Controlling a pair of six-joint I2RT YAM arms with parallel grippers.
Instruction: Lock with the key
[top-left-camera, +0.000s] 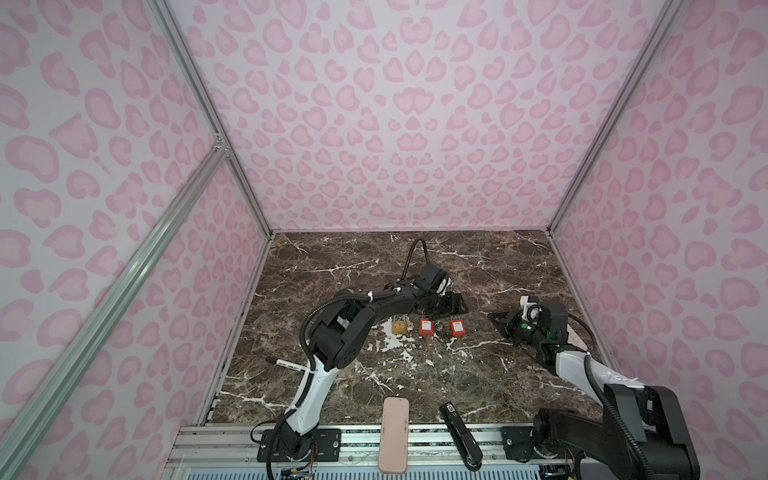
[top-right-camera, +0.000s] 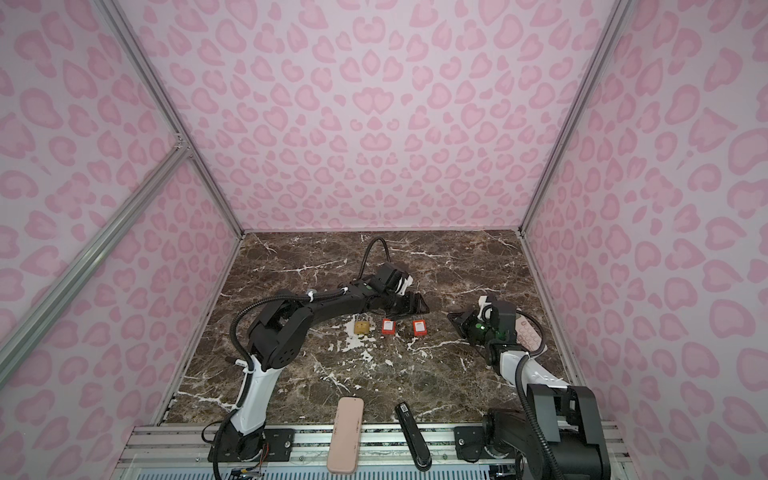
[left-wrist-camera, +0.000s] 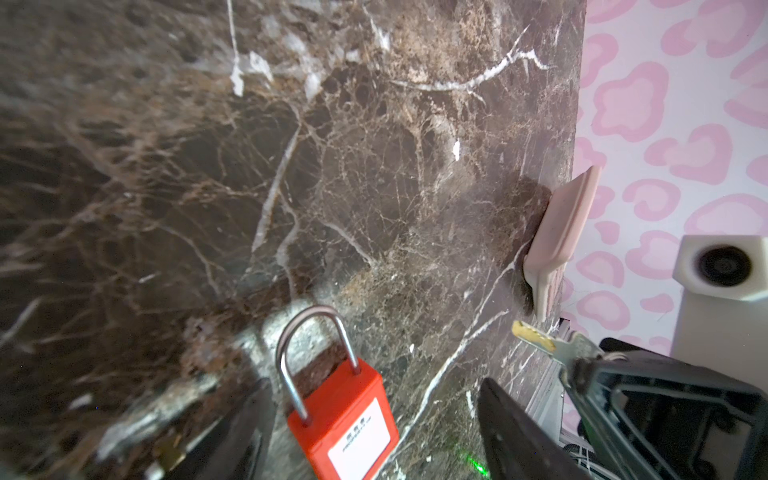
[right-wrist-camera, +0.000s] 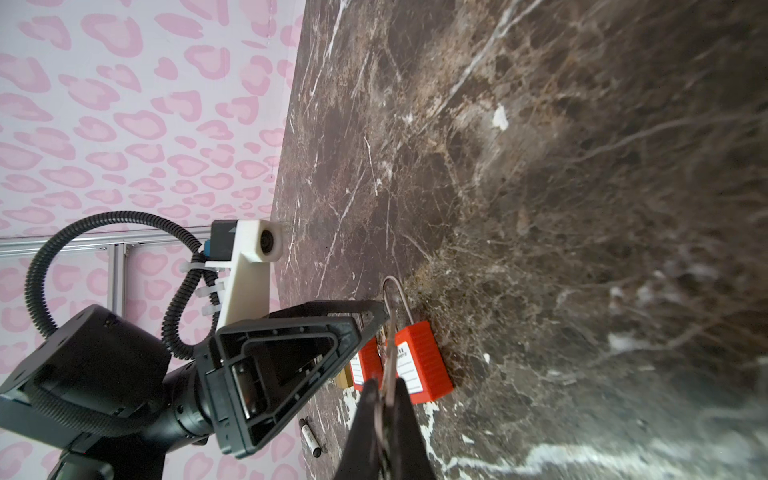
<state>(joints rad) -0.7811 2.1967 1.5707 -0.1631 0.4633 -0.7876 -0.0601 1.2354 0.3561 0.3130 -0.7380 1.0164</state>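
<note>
Three padlocks lie in a row mid-table: a brass one (top-left-camera: 400, 327) and two red ones (top-left-camera: 426, 327) (top-left-camera: 457, 328). My left gripper (top-left-camera: 455, 305) hovers just behind them, open and holding nothing. In the left wrist view a red padlock (left-wrist-camera: 345, 419) with a steel shackle lies flat between the spread fingers (left-wrist-camera: 519, 436). My right gripper (top-left-camera: 492, 316) is to the right of the row, shut on the key (left-wrist-camera: 540, 338), whose blade points toward the padlocks. In the right wrist view the key (right-wrist-camera: 390, 365) sticks out of the pinched fingertips (right-wrist-camera: 365, 399) in front of the nearer red padlock (right-wrist-camera: 424, 365).
A pink calculator (top-right-camera: 528, 332) lies by the right wall behind my right arm. A pink case (top-left-camera: 394, 434) and a black stapler (top-left-camera: 459, 434) rest on the front edge. A marker (top-left-camera: 286, 365) lies near the left wall. Patterned walls close three sides.
</note>
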